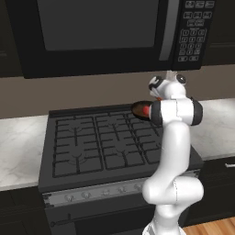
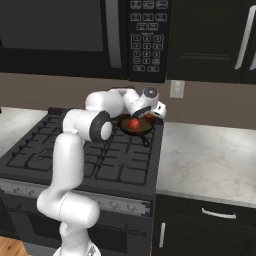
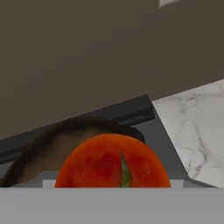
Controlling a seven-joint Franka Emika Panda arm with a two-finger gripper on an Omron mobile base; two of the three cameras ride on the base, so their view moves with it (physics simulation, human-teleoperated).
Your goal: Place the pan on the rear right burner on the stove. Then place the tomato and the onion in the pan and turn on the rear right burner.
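Note:
The dark pan (image 2: 143,129) sits on the rear right burner (image 2: 126,139) of the black stove (image 2: 112,167), with its thin handle pointing toward the front. My gripper (image 2: 136,120) hangs just over the pan with the red tomato (image 2: 134,123) between its jaws. In the hand view the tomato (image 3: 113,162) bulges close in front of the lens, green stem showing, with the pan's brownish inside (image 3: 52,144) behind it. From the left base view, the onion (image 1: 146,110) shows against the pan (image 1: 137,109), partly behind my arm. My fingertips are hidden. The onion is in the pan.
A black microwave (image 1: 101,32) hangs low above the stove (image 1: 82,151). Knobs line the silver front strip (image 1: 87,195). Marble counter runs to the right (image 2: 210,160) and to the left (image 1: 18,147). The brown back wall stands right behind the pan.

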